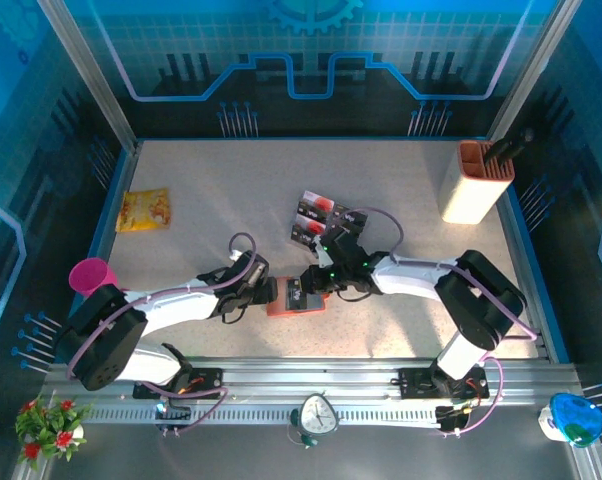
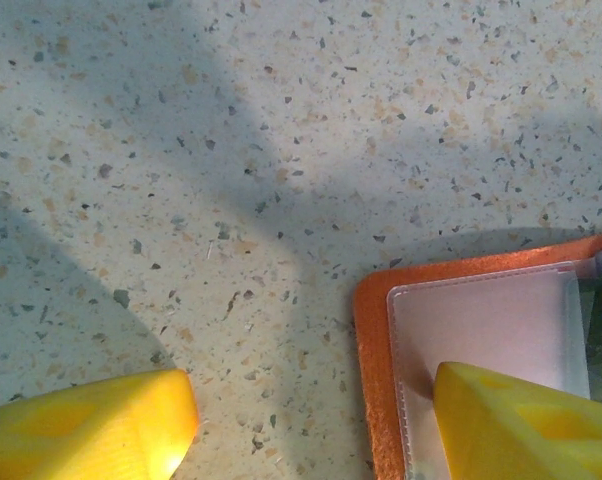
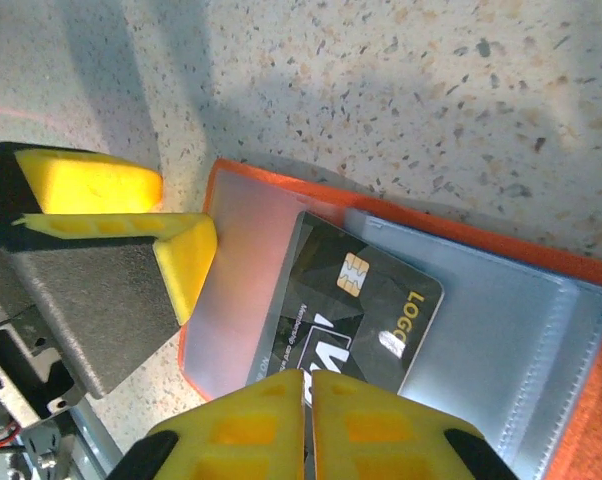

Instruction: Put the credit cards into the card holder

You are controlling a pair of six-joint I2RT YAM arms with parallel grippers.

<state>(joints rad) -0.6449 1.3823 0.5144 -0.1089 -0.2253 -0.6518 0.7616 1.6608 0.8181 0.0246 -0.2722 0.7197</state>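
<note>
The orange card holder (image 1: 296, 298) lies open on the table, its pockets facing up. A black credit card (image 3: 366, 290) with a gold chip rests across the holder (image 3: 581, 275), and its left edge looks tucked under the translucent left pocket. My right gripper (image 3: 308, 385) is shut, its fingertips over the card's near edge. My left gripper (image 2: 316, 400) is open; one yellow finger (image 2: 511, 430) presses on the left pocket (image 2: 481, 320) and the other stands over bare table. Several more credit cards (image 1: 316, 222) lie behind the holder.
A tall cream-and-orange container (image 1: 474, 182) stands at the back right. A yellow packet (image 1: 144, 210) lies at the left, and a pink cup (image 1: 91, 275) sits at the table's left edge. Both arms meet over the front middle of the table.
</note>
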